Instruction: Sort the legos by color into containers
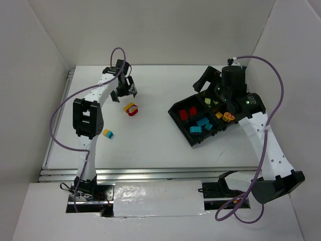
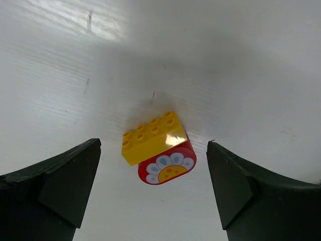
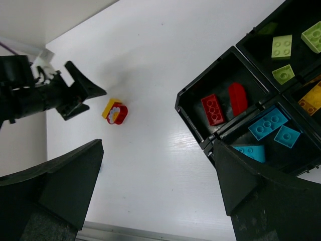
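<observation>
A yellow brick stacked on a red flower-printed piece (image 1: 131, 109) lies on the white table; in the left wrist view this pair (image 2: 156, 145) sits between and just ahead of my fingers (image 2: 60, 186). My left gripper (image 1: 126, 94) is open and empty, just behind it. A yellow-and-cyan brick (image 1: 108, 133) lies nearer the front left. The black tray (image 1: 176, 111) holds red (image 3: 212, 109), cyan (image 3: 268, 123), green (image 3: 282, 46) and yellow-orange (image 3: 311, 98) bricks in separate compartments. My right gripper (image 1: 209, 84) is open and empty, raised over the tray's far side.
White walls enclose the table on the left, back and right. A metal rail (image 1: 150, 174) runs along the near edge. The left arm's purple cable (image 1: 60, 113) loops over the left side of the table. The tray sits askew at the right.
</observation>
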### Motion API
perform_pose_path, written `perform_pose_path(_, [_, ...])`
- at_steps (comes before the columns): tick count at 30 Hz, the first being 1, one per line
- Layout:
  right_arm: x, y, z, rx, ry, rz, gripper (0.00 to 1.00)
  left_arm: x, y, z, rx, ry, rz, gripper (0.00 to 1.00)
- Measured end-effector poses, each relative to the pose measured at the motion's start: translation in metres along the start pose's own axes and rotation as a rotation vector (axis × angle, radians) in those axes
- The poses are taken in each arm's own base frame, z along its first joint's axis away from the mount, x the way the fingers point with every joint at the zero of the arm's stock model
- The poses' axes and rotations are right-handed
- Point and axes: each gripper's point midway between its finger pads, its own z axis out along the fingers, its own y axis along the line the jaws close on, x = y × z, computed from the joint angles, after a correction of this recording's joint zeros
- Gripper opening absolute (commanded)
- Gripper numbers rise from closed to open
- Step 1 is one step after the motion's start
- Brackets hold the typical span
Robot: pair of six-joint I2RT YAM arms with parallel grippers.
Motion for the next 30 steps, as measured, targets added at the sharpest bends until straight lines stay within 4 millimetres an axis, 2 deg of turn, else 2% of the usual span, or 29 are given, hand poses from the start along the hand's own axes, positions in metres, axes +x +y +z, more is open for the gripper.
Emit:
perform_pose_path(4, [0.003, 0.002, 0.001, -0.013, 0.015, -0.017, 0.98, 0.032, 0.0, 0.022, -0.065, 0.086, 0.014, 1.0])
perform_pose_path(7, [0.007, 0.002, 0.003, -0.018, 0.025, -0.023, 0.97, 0.042, 0.004, 0.026, -0.091, 0.112, -0.016, 0.99])
perform_pose_path(15, [0.015, 0.005, 0.007, -0.039, 0.066, -0.028, 0.97, 0.051, 0.012, 0.036, -0.126, 0.131, -0.133, 1.0])
perform_pose_path(21, [0.018, 0.006, 0.008, -0.05, 0.076, -0.032, 0.97, 0.05, 0.008, 0.04, -0.123, 0.119, -0.192, 0.99])
perform_pose_path(30, [0.023, 0.006, 0.009, -0.059, 0.092, -0.037, 0.97, 0.058, 0.007, 0.042, -0.141, 0.128, -0.233, 0.99])
